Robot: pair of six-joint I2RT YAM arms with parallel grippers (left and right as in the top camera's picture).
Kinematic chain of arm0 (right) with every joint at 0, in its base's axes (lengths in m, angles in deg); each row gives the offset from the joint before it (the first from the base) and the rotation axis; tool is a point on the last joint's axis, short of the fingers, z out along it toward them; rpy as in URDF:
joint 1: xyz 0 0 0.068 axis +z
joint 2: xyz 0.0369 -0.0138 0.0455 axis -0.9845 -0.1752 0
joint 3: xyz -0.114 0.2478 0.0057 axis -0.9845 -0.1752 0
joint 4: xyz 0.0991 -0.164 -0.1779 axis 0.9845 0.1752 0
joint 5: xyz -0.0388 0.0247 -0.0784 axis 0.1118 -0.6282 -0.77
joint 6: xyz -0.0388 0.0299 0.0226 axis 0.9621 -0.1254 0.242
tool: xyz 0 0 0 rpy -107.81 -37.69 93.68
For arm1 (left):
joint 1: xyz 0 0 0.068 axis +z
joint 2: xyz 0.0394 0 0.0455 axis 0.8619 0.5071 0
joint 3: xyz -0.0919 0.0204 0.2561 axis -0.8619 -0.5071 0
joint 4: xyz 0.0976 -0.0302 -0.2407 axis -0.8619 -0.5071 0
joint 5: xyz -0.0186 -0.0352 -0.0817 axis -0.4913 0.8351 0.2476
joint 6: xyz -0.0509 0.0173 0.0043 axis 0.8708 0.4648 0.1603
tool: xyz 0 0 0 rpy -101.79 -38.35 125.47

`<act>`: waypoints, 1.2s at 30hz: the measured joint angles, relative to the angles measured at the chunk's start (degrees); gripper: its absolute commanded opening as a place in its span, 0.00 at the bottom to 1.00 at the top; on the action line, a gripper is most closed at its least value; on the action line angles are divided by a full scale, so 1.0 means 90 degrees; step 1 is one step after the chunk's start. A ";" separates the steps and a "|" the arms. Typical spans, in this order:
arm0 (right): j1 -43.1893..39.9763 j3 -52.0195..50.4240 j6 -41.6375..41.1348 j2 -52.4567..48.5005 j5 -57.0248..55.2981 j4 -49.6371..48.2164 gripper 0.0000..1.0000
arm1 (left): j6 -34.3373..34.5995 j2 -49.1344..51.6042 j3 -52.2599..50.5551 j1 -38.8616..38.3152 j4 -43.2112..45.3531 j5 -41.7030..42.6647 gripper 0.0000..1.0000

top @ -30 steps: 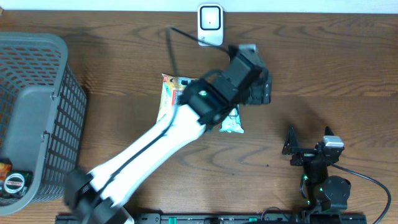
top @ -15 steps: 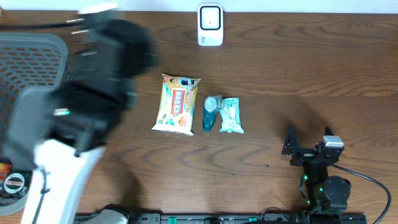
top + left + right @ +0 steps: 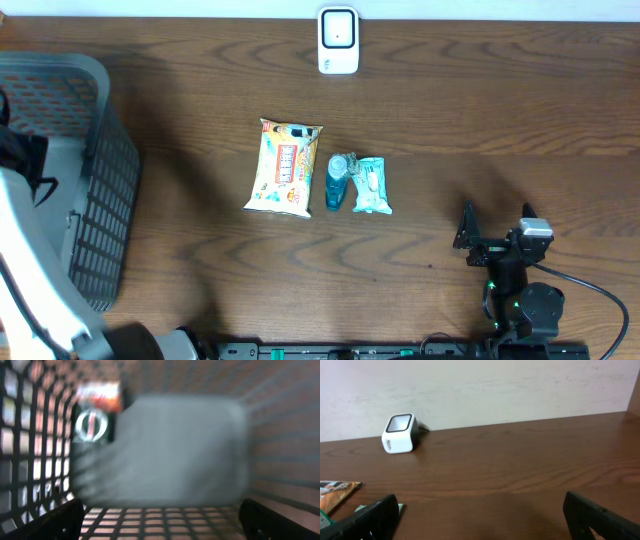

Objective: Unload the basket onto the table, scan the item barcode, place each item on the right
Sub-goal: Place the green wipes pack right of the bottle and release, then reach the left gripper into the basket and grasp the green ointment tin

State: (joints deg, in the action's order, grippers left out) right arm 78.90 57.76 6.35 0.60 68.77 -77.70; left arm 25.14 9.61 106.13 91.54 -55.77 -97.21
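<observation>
The white barcode scanner (image 3: 338, 40) stands at the table's far edge; the right wrist view shows the scanner (image 3: 399, 433) at upper left. Three items lie mid-table: a yellow snack packet (image 3: 285, 167), a small blue bottle (image 3: 337, 182) and a teal-and-white packet (image 3: 371, 185). My left gripper (image 3: 162, 521) hangs open and empty inside the grey mesh basket (image 3: 280, 420), above a round can (image 3: 91, 424) and an orange packet (image 3: 100, 395) at its near left corner. My right gripper (image 3: 497, 228) rests open and empty at the front right, well clear of the items.
The basket (image 3: 100, 190) takes up the table's left end, with my white left arm (image 3: 25, 270) reaching over it. A corner of the snack packet (image 3: 335, 491) shows at the left edge of the right wrist view. A cable runs from the right arm's wrist.
My left arm has swung from beside the scanner, across the table to the left, and now sits over the basket with its jaws a little wider. The right arm has not moved.
</observation>
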 measured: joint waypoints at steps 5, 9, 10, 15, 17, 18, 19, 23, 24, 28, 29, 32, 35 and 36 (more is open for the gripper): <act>-0.0002 0.0000 0.0000 0.0000 0.0000 0.0000 0.99 | 0.0318 0.0554 -0.0763 0.0610 -0.0022 0.0340 0.98; 0.0000 0.0000 0.0000 0.0000 0.0000 0.0000 0.99 | 0.0406 0.0556 -0.1294 0.0918 0.0350 0.0369 0.98; -0.0002 0.0000 0.0000 0.0000 0.0000 0.0000 0.99 | 0.0406 0.0556 -0.1413 0.0986 0.0483 0.0345 0.98; -0.0002 0.0000 0.0000 0.0000 0.0000 0.0000 0.99 | 0.0301 0.0554 -0.2144 0.1331 0.1246 0.0100 0.98; 0.0000 0.0000 0.0000 0.0000 0.0000 0.0000 0.99 | 0.0175 0.0554 -0.2458 0.1489 0.1566 0.0029 0.98; 0.0000 0.0000 0.0000 0.0000 0.0002 0.0000 0.99 | 0.0092 0.0554 -0.2601 0.1564 0.1719 0.0002 0.98; -0.0002 0.0000 0.0000 0.0000 0.0002 0.0000 0.99 | -0.0053 0.0554 -0.2756 0.1644 0.1911 -0.0019 0.98; -0.0002 0.0000 0.0000 0.0000 0.0000 0.0000 0.99 | -0.0712 0.0554 -0.3274 0.1892 0.2482 -0.0044 0.98; 0.0000 0.0000 0.0000 0.0000 0.0000 0.0000 0.99 | -0.0848 0.0554 -0.3385 0.1953 0.2569 -0.0046 0.98; -0.0002 0.0000 0.0000 0.0000 0.0002 0.0002 0.99 | -0.1161 0.0554 -0.3665 0.2246 0.2708 -0.0046 0.98; -0.0002 0.0000 0.0000 0.0000 0.0000 0.0000 0.99 | -0.1219 0.0554 -0.3691 0.2329 0.2776 -0.0046 0.98; -0.0002 0.0000 0.0000 0.0000 0.0002 0.0000 0.99 | -0.1552 0.0554 -0.3713 0.2584 0.3075 -0.0061 0.98; -0.0002 0.0000 0.0000 0.0000 0.0000 0.0000 0.99 | -0.1831 0.0554 -0.3713 0.2698 0.3247 -0.0034 0.98; -0.0002 0.0000 0.0000 0.0000 0.0002 0.0002 0.99 | -0.1902 0.0554 -0.3713 0.2727 0.3334 -0.0036 0.98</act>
State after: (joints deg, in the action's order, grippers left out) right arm 78.87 57.76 6.35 0.60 68.79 -77.68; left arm 8.03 14.59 72.71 116.08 -25.76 -97.54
